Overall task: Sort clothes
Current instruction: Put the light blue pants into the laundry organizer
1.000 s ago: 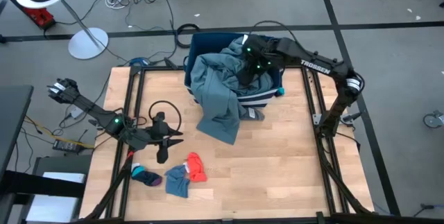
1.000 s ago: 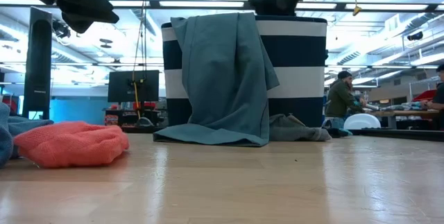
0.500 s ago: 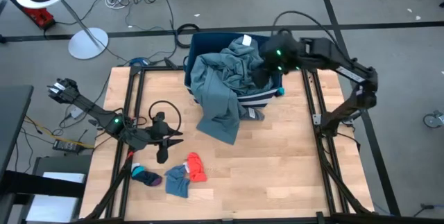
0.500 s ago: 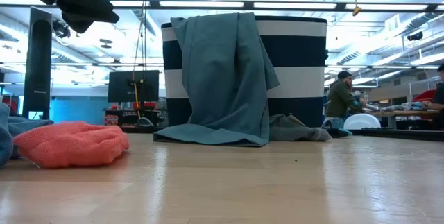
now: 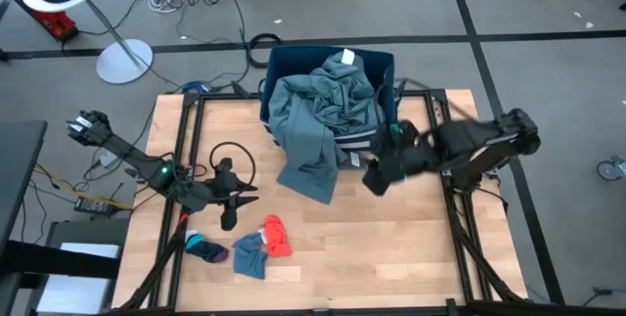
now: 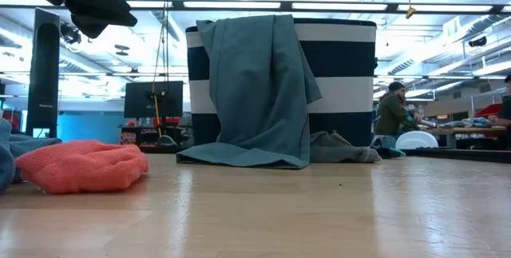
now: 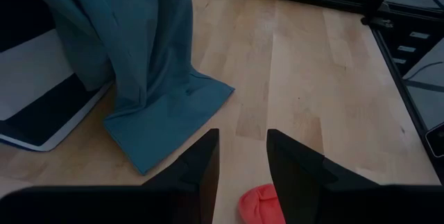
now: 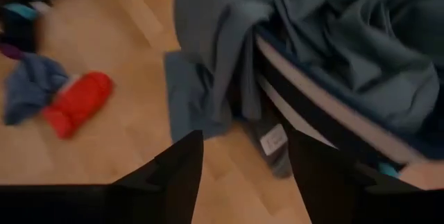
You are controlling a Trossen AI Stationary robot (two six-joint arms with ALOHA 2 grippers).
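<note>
Pale wood planks make up the table [image 5: 391, 228], standing on a grey floor strewn with cables; beyond it we see screens and a seated person [image 6: 393, 111]. The right gripper [image 5: 376, 177] hangs with fingers spread, empty, just beside the striped bin [image 5: 377, 62] — soft teal-grey garment [image 5: 318, 120] drapes over its wall. The left gripper [image 5: 235, 195], fingers apart, waits near the knitted red piece [image 5: 277, 235] and crumpled blue piece [image 5: 249, 253].
</note>
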